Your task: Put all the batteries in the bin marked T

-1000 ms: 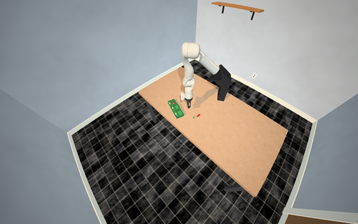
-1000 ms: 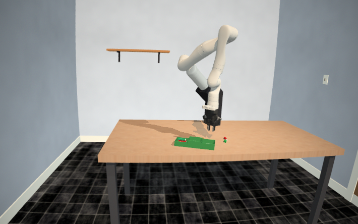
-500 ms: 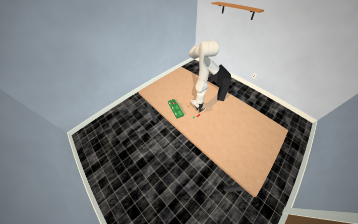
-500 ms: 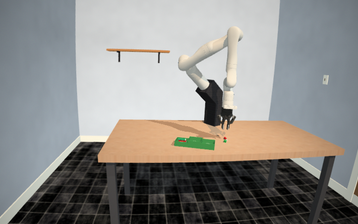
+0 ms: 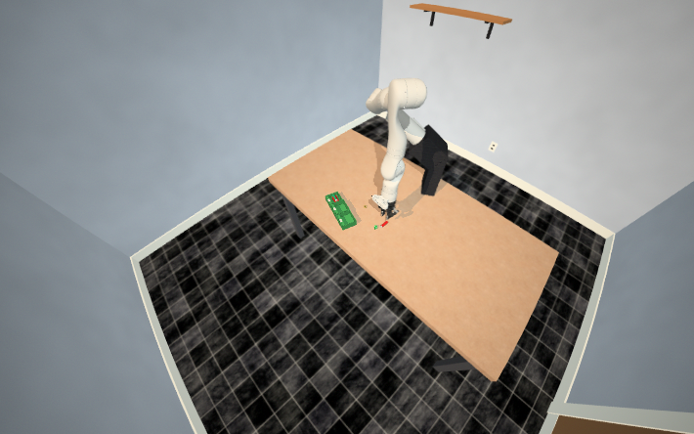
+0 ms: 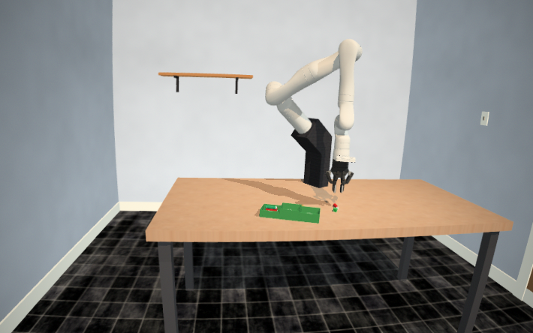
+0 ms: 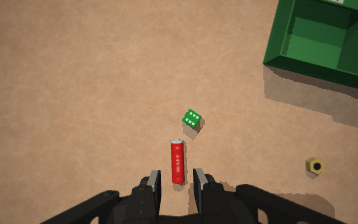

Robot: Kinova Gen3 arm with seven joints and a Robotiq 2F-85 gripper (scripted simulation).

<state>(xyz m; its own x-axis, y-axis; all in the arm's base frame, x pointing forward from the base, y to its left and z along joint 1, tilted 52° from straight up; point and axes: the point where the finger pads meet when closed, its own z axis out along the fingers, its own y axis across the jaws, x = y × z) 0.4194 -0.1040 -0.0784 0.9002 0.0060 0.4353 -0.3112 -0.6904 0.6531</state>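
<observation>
Looking straight down, the two dark fingers stand a bit apart with nothing between them, and a red battery (image 7: 178,161) lies on the tabletop (image 7: 80,100) with its near end in line with the gap. Just past the battery's far end there's a green die (image 7: 192,118), close but apart. A small yellow nut (image 7: 314,166) sits off right, and a corner of the green bin (image 7: 325,42) shows top right.

One battery (image 7: 178,161), die (image 7: 192,119), nut (image 7: 314,166)
</observation>
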